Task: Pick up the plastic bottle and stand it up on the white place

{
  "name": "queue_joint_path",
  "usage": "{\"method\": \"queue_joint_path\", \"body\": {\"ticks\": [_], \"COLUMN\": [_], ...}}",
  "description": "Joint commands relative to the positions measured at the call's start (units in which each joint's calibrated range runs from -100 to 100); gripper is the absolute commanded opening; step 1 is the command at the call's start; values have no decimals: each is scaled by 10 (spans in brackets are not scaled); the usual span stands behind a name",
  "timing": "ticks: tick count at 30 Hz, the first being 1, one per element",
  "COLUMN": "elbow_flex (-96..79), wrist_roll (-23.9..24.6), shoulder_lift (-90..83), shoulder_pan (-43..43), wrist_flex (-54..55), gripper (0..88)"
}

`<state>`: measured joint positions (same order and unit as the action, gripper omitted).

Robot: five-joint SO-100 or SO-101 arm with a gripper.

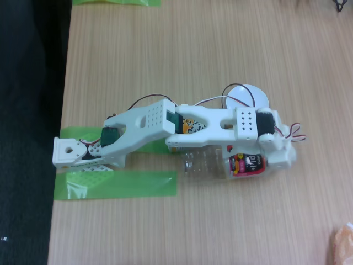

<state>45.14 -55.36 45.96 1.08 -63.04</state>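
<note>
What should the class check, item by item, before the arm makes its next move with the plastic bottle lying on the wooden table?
1. Plastic bottle located: ok, it lies on its side under the arm.
2. Gripper closed on the bottle: cannot tell, the arm's white body hides the gripper in the fixed view.
3. White plate free to receive the bottle: ok on the part that shows; the arm and wires cover its near edge.
4. Bottle standing on the plate: not ok, it is lying apart from the plate.
5. Wooden table between bottle and plate free of obstacles: cannot tell, the arm covers it.
</note>
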Motion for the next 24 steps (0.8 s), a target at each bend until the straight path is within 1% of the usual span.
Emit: {"method": "queue_joint_path", "body": {"ticks": [1, 6, 12, 24], "elbow_flex": [53, 85, 159, 294], "wrist_roll": [1, 1, 1, 1], "shoulder_lift": [-14, -15, -30, -45], "shoulder_pan": [3, 4, 4, -1], "wrist_flex": [-3, -11, -130, -166], "gripper": [165, 165, 163, 162]}}
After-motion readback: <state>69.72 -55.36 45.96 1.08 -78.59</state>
